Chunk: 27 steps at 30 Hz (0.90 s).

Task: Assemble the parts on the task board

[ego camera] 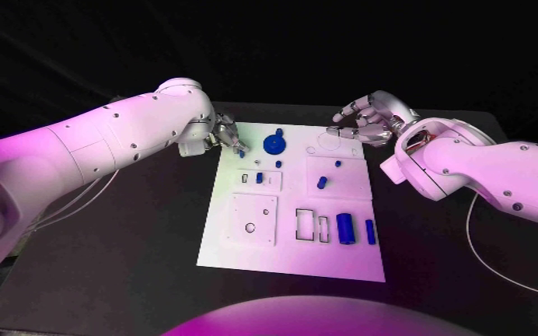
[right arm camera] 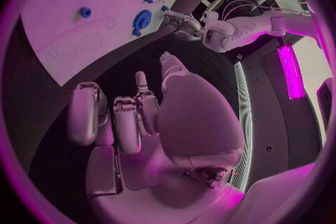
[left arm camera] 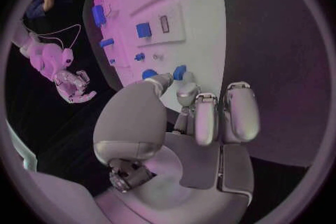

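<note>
While parts wait unseated, each hand keeps to its own far corner:
Left hand [ego camera: 228,137]: fingertips pinching a small blue part [left arm camera: 180,72] over the task board [ego camera: 225,250], seemingly ready to seat it.
Blue round part [ego camera: 274,145]: resting on the board's far end.
Right hand [ego camera: 365,120]: fingers loosely curled, holding nothing, apparently standing by.

Task board [ego camera: 294,227] looks smooth matt white plastic, blue parts [ego camera: 345,227] glossy plastic prob.; left robot hand [left arm camera: 199,115] silvery metal.

Lab: black table [ego camera: 134,250], robot arms.
</note>
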Each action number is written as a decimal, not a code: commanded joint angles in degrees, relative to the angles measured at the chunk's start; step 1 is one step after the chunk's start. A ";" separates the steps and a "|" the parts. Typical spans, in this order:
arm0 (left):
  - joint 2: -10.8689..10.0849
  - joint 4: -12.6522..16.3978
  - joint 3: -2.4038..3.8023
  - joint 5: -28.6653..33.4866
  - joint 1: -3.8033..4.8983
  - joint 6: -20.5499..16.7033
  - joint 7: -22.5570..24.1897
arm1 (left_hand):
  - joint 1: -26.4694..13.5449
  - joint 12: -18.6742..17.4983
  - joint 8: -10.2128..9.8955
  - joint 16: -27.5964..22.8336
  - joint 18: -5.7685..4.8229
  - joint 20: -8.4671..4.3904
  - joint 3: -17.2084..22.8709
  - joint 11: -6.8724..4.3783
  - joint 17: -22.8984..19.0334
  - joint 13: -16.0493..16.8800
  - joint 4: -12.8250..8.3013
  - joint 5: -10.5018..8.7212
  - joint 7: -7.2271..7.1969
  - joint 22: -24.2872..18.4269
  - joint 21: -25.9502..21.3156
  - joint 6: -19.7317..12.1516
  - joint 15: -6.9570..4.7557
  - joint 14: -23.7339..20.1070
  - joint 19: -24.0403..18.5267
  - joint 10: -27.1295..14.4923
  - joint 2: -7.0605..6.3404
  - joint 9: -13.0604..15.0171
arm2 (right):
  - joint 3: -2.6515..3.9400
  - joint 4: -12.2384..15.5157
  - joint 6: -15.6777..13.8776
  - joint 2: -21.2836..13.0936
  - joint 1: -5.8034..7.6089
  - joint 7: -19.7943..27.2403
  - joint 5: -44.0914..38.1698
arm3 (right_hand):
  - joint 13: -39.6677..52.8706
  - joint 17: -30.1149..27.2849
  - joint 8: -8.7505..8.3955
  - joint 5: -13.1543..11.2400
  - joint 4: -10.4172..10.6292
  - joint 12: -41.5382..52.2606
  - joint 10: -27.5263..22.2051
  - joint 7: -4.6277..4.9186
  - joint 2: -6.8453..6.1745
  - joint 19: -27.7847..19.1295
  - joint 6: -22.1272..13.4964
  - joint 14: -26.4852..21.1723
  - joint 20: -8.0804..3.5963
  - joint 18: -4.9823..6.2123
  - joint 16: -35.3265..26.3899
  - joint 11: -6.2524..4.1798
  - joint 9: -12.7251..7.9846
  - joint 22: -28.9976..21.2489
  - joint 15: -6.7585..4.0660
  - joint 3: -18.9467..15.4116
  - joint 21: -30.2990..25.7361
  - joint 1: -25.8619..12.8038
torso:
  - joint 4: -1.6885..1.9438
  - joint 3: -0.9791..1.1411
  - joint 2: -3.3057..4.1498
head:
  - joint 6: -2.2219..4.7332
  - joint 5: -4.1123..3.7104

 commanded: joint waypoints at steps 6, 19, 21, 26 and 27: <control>0.14 -0.10 -0.10 1.12 -0.04 0.80 0.55 | 2.32 0.29 0.04 0.27 -0.46 0.05 1.43 -0.50 4.76 0.03 -0.19 -0.02 -0.35 0.10 0.23 0.39 -0.02 3.44 -0.07 -0.01 0.81 -0.19 | 0.00 -0.03 0.46 0.11 -0.03 0.29 -0.57 | 3.65 7.05 0.36 0.18 0.04 -0.22 -0.27 -0.08 0.17 -0.41 0.14 4.31 -0.02 1.04 -0.23 -0.12 0.08 4.05 -0.21 -0.31 -0.15 -0.35 | 0.00 -0.04 -0.01 | -0.06 0.05; -0.42 0.23 -0.13 4.68 -0.04 -0.44 0.78 | 5.71 -0.30 2.75 0.29 -0.47 0.15 20.90 -0.30 4.74 -0.39 -9.70 0.33 0.10 0.27 0.28 -1.20 0.11 3.45 -0.09 0.43 -0.27 1.61 | 0.00 -0.11 0.47 0.17 -0.03 0.29 -0.57 | 3.65 7.05 0.36 0.18 0.04 -0.22 -0.27 -0.08 0.17 -0.41 0.14 4.31 -0.02 1.04 -0.23 -0.12 0.08 4.05 -0.21 -0.31 -0.15 -0.35 | -0.04 -0.04 0.00 | -0.14 0.16; -0.66 0.43 -0.11 5.16 -0.04 -0.86 0.85 | 5.08 -0.29 3.07 0.29 -0.49 0.17 22.34 -0.29 4.74 -0.37 -10.53 0.36 0.13 0.40 0.35 -1.19 0.12 3.45 -0.04 0.48 -0.50 1.83 | 0.00 -0.12 0.48 0.17 -0.03 0.29 -0.57 | 3.65 7.05 0.36 0.18 0.04 -0.22 -0.27 -0.08 0.17 -0.41 0.14 4.31 -0.02 1.04 -0.23 -0.12 0.08 4.05 -0.21 -0.31 -0.15 -0.35 | -0.04 -0.05 -0.03 | -0.16 0.23; -1.95 1.97 0.04 6.89 -0.04 -2.18 0.87 | 4.33 -0.13 3.42 0.30 -0.50 0.17 23.66 -0.31 4.74 -0.13 -11.28 0.43 0.12 0.46 0.39 -1.09 0.11 3.45 -0.02 0.71 -0.74 2.06 | 0.00 -0.13 0.47 0.15 -0.04 0.30 -0.57 | 3.69 7.11 0.41 0.18 0.05 -0.17 -0.23 -0.08 0.37 -0.43 0.13 4.33 -0.03 1.05 -0.22 -0.13 0.10 4.01 -0.22 -0.31 -0.26 -0.41 | 0.00 -0.02 -0.05 | -0.19 0.28; -2.57 2.84 0.08 7.39 -0.04 -2.62 0.84 | 4.30 -0.12 3.44 0.30 -0.50 0.17 23.72 -0.31 4.75 -0.12 -11.31 0.44 0.12 0.47 0.39 -1.08 0.11 3.45 -0.02 0.72 -0.75 2.07 | 0.00 -0.13 0.47 0.13 -0.04 0.30 -0.57 | 3.69 7.11 0.41 0.18 0.05 -0.17 -0.23 -0.08 0.37 -0.43 0.13 4.33 -0.03 1.05 -0.22 -0.13 0.10 4.01 -0.22 -0.31 -0.26 -0.41 | 0.00 -0.01 -0.06 | -0.17 0.32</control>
